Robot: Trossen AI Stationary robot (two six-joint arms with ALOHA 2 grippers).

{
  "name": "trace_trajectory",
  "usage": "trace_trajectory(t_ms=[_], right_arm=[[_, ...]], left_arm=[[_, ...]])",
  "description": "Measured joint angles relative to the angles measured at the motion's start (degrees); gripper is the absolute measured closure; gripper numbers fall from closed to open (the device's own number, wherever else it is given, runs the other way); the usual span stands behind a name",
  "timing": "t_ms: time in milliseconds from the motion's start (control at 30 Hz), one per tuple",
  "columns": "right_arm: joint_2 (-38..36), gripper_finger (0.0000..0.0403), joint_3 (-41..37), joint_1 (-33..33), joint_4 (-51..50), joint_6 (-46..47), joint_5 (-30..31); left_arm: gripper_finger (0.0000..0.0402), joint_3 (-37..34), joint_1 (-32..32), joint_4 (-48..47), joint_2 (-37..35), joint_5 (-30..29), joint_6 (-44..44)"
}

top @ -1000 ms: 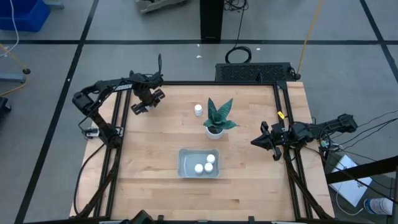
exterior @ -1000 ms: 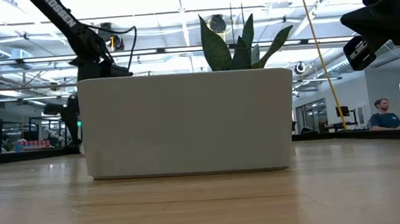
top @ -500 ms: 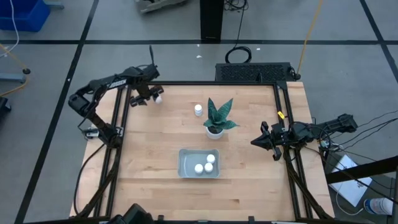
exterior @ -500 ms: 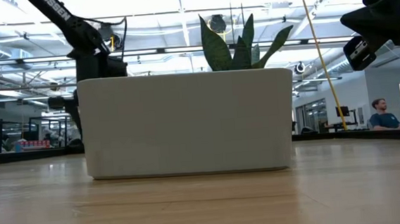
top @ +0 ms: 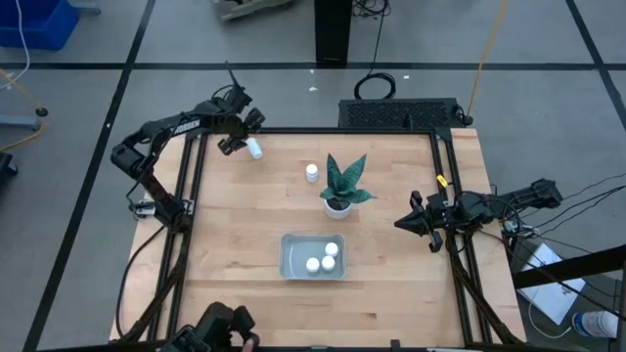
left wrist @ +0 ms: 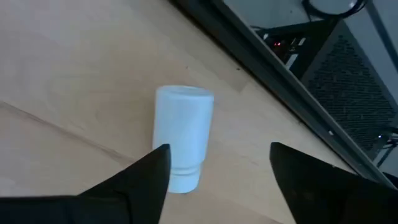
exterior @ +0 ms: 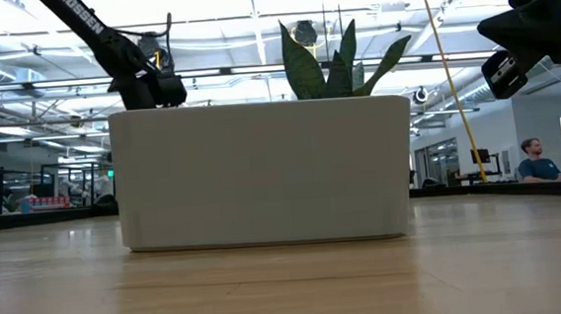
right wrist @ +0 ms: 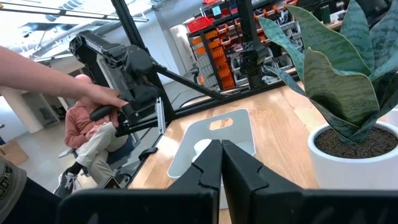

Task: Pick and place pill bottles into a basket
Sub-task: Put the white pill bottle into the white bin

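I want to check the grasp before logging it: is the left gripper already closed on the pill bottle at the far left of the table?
No. In the left wrist view the left gripper is open and the pill bottle lies free on the table.

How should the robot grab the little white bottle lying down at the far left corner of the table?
That pill bottle lies on its side, so its round body is the part to grip. Probably best to come straight down from above, one finger on each long side, squeezing across the body's middle rather than the narrower cap end. The left gripper is open right over it, fingers apart.
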Motion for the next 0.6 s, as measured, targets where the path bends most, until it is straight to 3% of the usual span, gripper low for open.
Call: trace_trajectory(t_ms=[300, 600], right_arm=[[0.0, 0.0399, 0.0, 0.0, 0.0, 0.0, 0.0], [0.0, 0.0399, 0.0, 0.0, 0.0, 0.0, 0.0]], left_arm=[[0.0043, 0.0, -0.3, 0.5, 3.8, 2.6, -0.3], [0.0034, 0.0, -1.4, 6.3, 9.3, 3.8, -0.5]])
